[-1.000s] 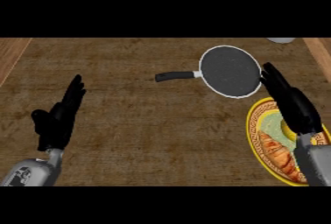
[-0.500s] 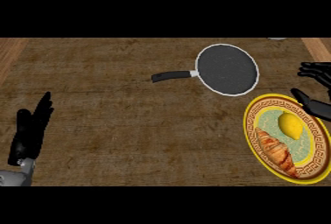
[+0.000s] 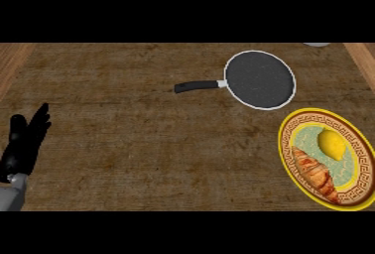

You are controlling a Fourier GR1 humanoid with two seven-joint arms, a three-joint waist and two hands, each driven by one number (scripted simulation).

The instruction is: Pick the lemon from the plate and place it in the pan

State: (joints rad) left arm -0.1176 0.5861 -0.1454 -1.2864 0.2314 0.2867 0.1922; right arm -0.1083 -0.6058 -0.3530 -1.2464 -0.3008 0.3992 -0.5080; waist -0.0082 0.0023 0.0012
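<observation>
A yellow lemon (image 3: 332,144) lies on the upper part of a yellow-rimmed patterned plate (image 3: 290,132) at the right edge of the counter. A croissant (image 3: 315,174) lies beside it on the same plate. The dark pan (image 3: 259,79) with a white rim sits above the plate, its black handle (image 3: 196,87) pointing left. My left hand (image 3: 23,144) rests open at the far left, fingers up, well away from both. My right hand does not show anywhere.
The brown wooden counter (image 3: 147,139) spreads between the hand and the plate. A pale object (image 3: 317,44) peeks in at the top right edge. Lighter wood strips run along the left and right sides.
My right hand, which was over the plate and then at its right edge, has left the view, uncovering the lemon. The left hand has shifted toward the left edge.
</observation>
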